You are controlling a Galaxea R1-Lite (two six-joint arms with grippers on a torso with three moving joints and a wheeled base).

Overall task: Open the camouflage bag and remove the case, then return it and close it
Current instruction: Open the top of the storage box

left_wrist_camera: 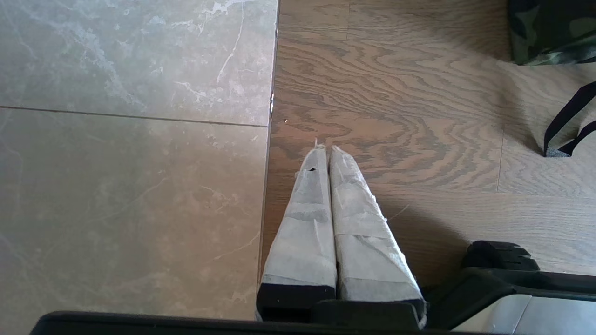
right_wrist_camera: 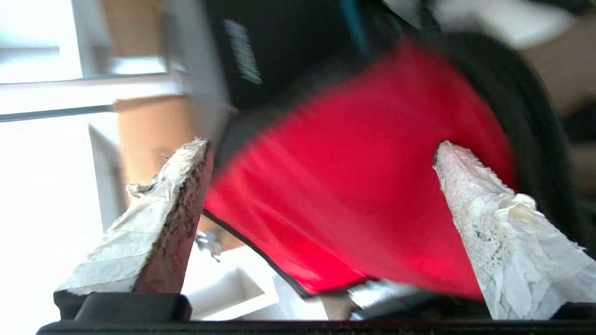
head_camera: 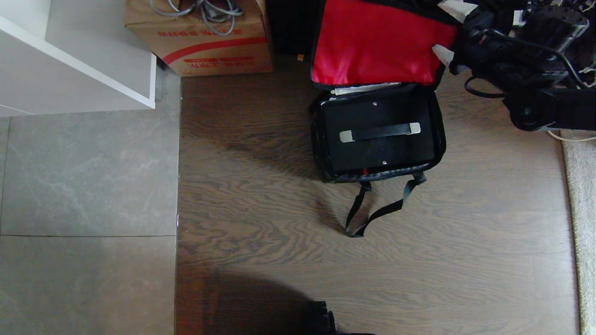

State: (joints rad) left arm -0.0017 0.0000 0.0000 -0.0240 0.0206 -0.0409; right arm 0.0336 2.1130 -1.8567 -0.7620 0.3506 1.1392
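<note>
The camouflage bag [head_camera: 317, 139] stands open on the wood floor, its red-lined lid [head_camera: 382, 42] folded up and back. Inside lies the black case [head_camera: 377, 153], flat, its handle [head_camera: 379, 131] with silver ends facing up. My right gripper [head_camera: 448, 31] hangs at the lid's right edge with its fingers wide apart. In the right wrist view the right gripper [right_wrist_camera: 321, 144] is open and the red lining [right_wrist_camera: 354, 186] fills the space beyond its fingers, with nothing held. My left gripper [left_wrist_camera: 324, 149] is shut and empty, parked low over the floor. A corner of the bag [left_wrist_camera: 549, 32] shows far from it.
A red-striped cardboard box [head_camera: 205, 42] with cables on top stands at the back left, beside a white cabinet [head_camera: 70, 60]. A tall black box [head_camera: 291, 25] is behind the bag. The bag's black strap [head_camera: 372, 209] loops forward on the floor. A pale rug [head_camera: 582, 209] edges the right.
</note>
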